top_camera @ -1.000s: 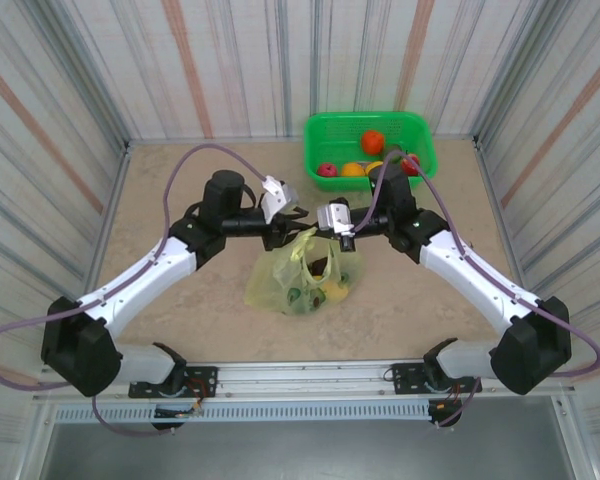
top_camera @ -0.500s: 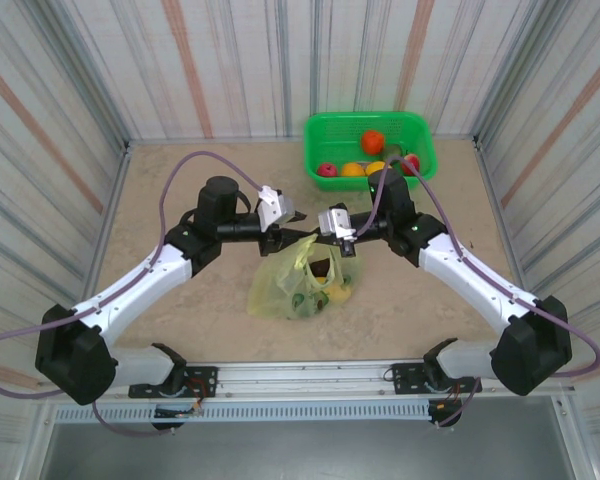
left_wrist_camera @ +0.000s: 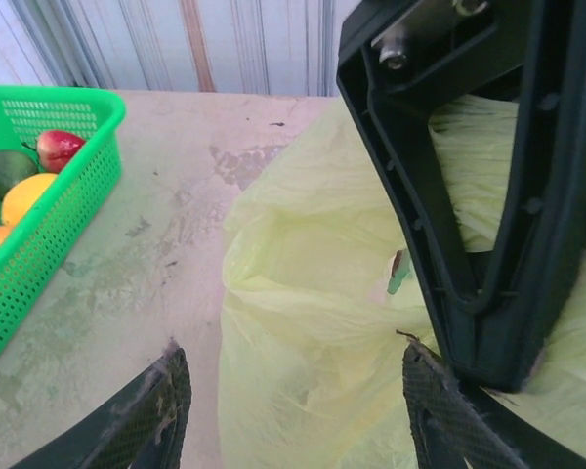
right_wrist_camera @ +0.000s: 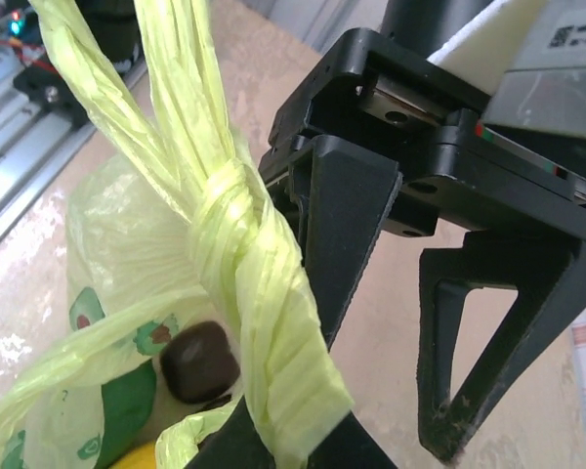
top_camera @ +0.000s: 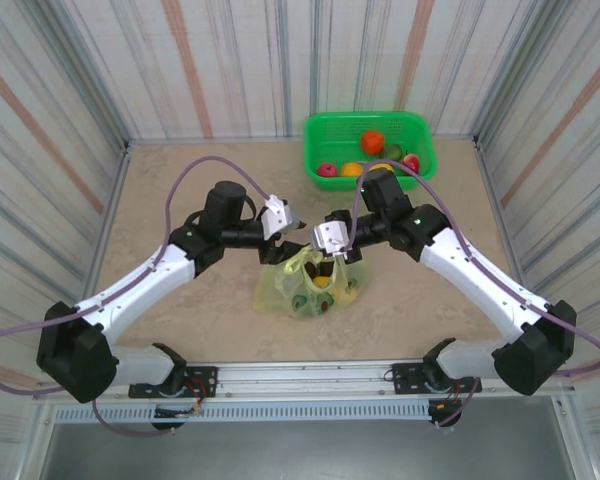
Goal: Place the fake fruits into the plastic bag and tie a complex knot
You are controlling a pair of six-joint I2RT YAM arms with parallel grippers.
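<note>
The right gripper [top_camera: 331, 258] is pinching the one plastic bag [top_camera: 288, 287] under its one knot [right_wrist_camera: 225, 210]; two ends [right_wrist_camera: 181, 78] are sticking up; the left gripper [left_wrist_camera: 295, 386] is hanging open.

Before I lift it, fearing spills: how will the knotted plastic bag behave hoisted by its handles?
Probably floppy: the plastic bag is thin, crumpled film. Likely bottom-heavy and sagging, with fruits pooled low. The knot looks tight, but the bag still gapes beside it, so spills seem possible.
</note>
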